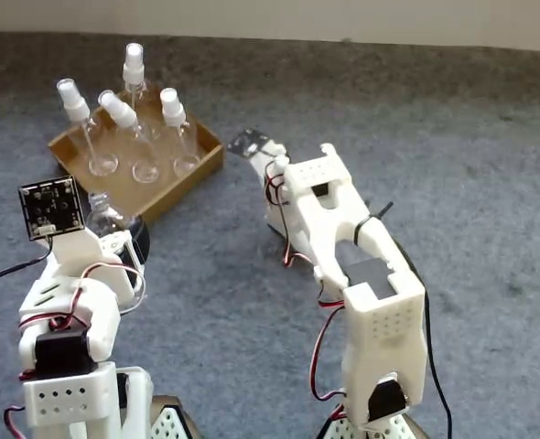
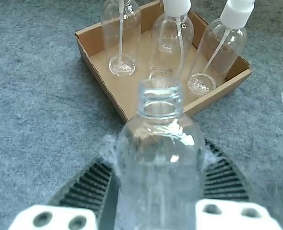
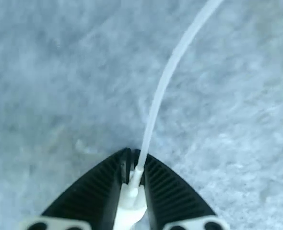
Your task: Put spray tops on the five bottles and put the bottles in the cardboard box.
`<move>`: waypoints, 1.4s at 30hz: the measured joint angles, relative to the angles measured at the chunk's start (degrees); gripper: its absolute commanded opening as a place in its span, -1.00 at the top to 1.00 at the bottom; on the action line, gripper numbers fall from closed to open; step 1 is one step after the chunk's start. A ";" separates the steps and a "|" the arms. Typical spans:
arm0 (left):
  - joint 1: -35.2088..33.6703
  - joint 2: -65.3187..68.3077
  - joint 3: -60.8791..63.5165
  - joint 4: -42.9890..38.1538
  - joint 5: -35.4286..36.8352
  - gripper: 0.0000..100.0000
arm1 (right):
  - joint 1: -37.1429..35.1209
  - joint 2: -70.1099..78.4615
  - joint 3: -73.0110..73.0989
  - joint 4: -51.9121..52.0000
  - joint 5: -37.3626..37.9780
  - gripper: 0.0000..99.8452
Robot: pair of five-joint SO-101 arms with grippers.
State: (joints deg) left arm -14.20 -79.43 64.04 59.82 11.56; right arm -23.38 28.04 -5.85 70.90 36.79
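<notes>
My left gripper (image 2: 158, 160) is shut on a clear, uncapped bottle (image 2: 158, 143), held upright with its open neck toward the cardboard box (image 2: 91, 52). From above, that bottle (image 1: 103, 216) stands just in front of the box (image 1: 192, 178). Several bottles with white spray tops (image 1: 171, 108) stand inside the box. My right gripper (image 3: 133, 160) is shut on a white spray top (image 3: 131, 196), whose thin dip tube (image 3: 165, 81) points away over the carpet. The right arm (image 1: 325, 201) reaches over the middle of the table, to the right of the box.
Grey carpet (image 1: 453, 137) covers the table on all sides. Red and black cables (image 1: 320, 338) hang along the right arm. The left arm's camera board (image 1: 50, 206) stands beside the held bottle.
</notes>
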 measured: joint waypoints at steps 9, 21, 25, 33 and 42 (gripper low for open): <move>0.00 0.00 0.00 -0.35 0.00 0.95 | 4.31 0.00 0.00 8.88 18.81 0.96; 0.00 0.00 0.00 -0.35 0.00 0.95 | 4.84 -4.92 0.00 13.54 22.77 0.63; 0.00 0.00 0.00 -0.35 0.00 0.95 | 4.75 -11.69 0.00 15.03 22.77 0.63; 0.00 0.00 0.00 -0.35 0.00 0.95 | 4.04 -18.37 0.09 24.35 22.77 0.63; 0.00 0.00 0.00 -0.35 0.00 0.95 | 4.04 -18.37 16.18 15.38 22.77 0.63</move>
State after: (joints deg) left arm -14.20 -79.43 64.04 59.47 11.56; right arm -19.34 9.67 10.33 86.29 59.56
